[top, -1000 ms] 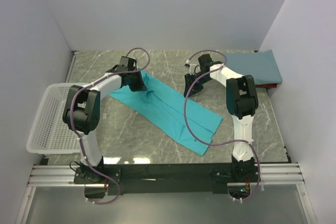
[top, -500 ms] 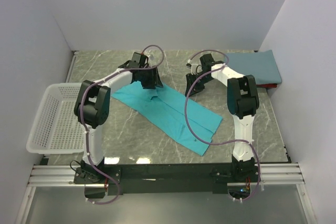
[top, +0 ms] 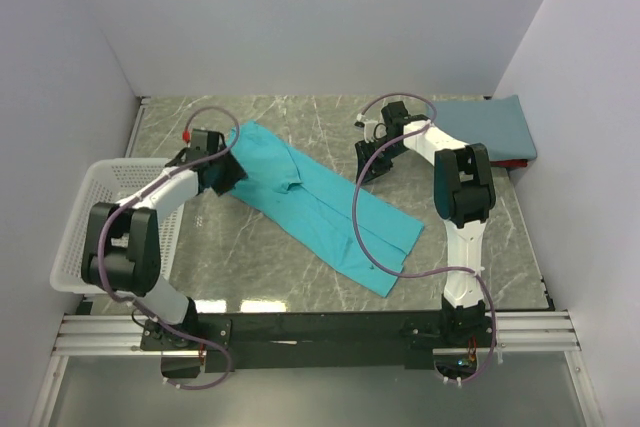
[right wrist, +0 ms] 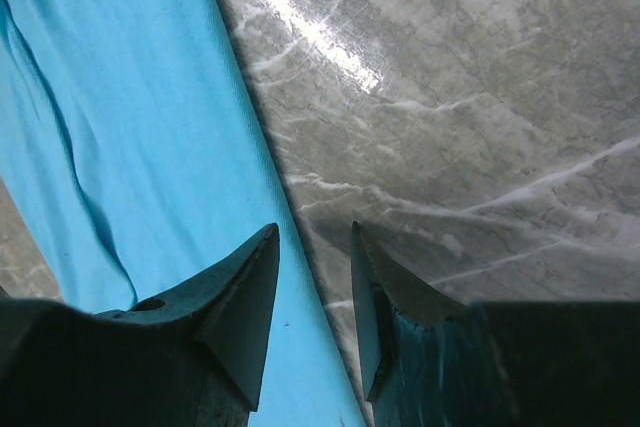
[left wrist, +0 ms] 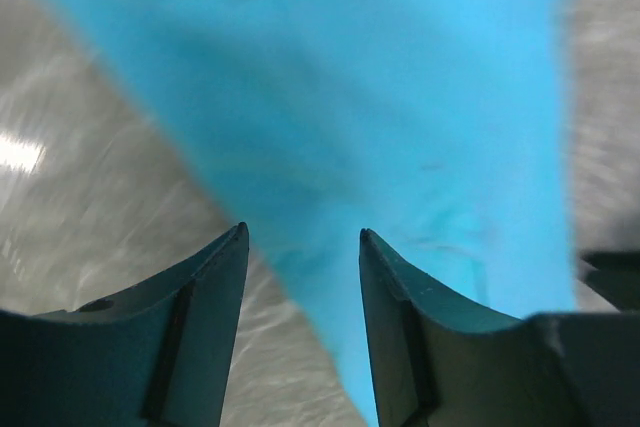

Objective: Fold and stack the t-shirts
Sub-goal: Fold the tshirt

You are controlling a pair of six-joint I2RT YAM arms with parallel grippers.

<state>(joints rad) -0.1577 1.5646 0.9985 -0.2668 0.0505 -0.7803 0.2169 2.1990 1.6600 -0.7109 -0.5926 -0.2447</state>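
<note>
A bright teal t-shirt (top: pixel 330 212) lies flat in a long diagonal strip across the marble table, with a small crease near its upper middle. My left gripper (top: pixel 228 175) hovers at the shirt's upper-left edge. In the left wrist view it (left wrist: pixel 303 237) is open, with the teal cloth (left wrist: pixel 400 97) below and ahead of its fingers and nothing pinched. My right gripper (top: pixel 363 169) is low over the shirt's right long edge. In the right wrist view it (right wrist: pixel 312 232) is open and straddles the edge of the cloth (right wrist: pixel 120 127). A slate-blue t-shirt (top: pixel 490 127) lies folded at the far right corner.
A white mesh basket (top: pixel 100 227) hangs off the table's left side, beside the left arm. Something red (top: pixel 512 164) shows under the slate-blue shirt's near edge. White walls enclose the table on the left, back and right.
My left gripper opened, let go of the teal cloth near the shirt's upper middle and swung back left to the shirt's edge. The right gripper opened slightly and stayed in place.
</note>
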